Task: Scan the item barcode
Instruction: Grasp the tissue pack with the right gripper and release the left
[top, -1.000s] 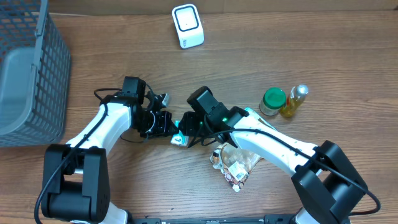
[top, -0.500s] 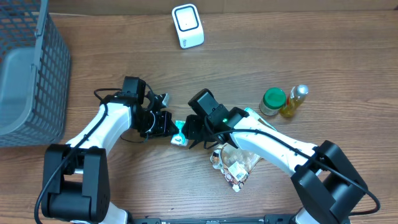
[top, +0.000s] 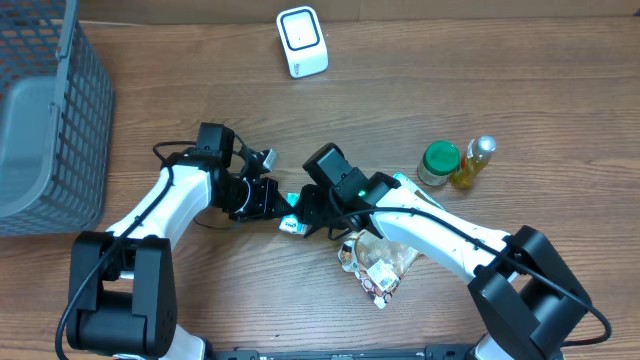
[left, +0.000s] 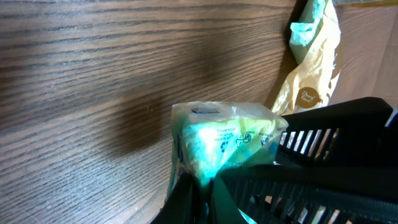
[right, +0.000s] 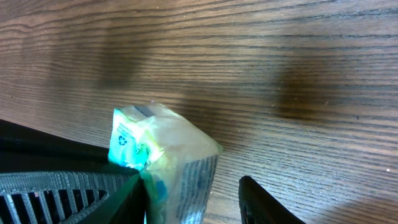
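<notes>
Looking down from above, we are seeing the packet lying well apart from the scanner, on the robot's side of it, right between the two claws. The left claw is closed tight, and we think it is pinching the packet's edge. The right claw is standing half open around it. The packet's long side is pointing out from the left claw's tips. Only the top view is showing the scanner. Only the right wrist view is showing a gap beside one finger.
</notes>
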